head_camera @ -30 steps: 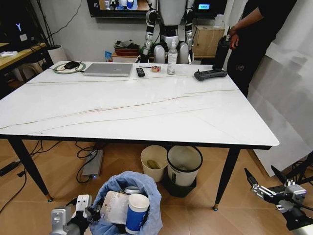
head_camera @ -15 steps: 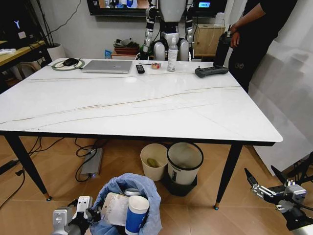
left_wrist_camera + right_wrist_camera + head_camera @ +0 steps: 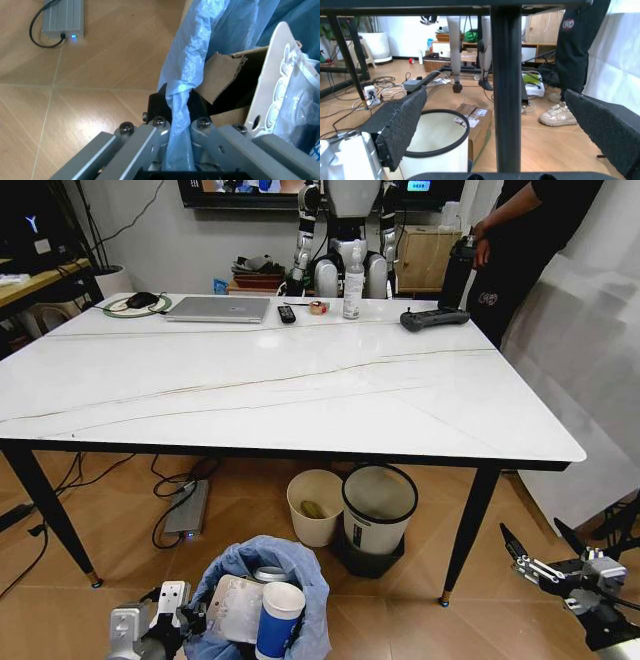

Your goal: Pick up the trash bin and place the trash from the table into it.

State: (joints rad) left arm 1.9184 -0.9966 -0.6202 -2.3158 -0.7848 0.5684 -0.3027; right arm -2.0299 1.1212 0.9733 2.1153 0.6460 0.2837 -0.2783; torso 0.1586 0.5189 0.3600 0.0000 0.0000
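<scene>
Nearest to you, low at the left: the left gripper (image 3: pixel 177 123), fingers clamped on the rim of the small round trash bin (image 3: pixel 262 600) lined with crinkly light-blue plastic. Contents: torn brown cardboard (image 3: pixel 220 77), blue-white paper cup (image 3: pixel 279 616), white moulded packet (image 3: pixel 280 75). Low at the right: the right gripper (image 3: pixel 540 555), fingers spread wide, holding nothing. Beyond: the white marble-look table (image 3: pixel 300 395) on black legs, with a cream bucket (image 3: pixel 314 506) and black-rimmed white bin (image 3: pixel 378 508) beneath.
</scene>
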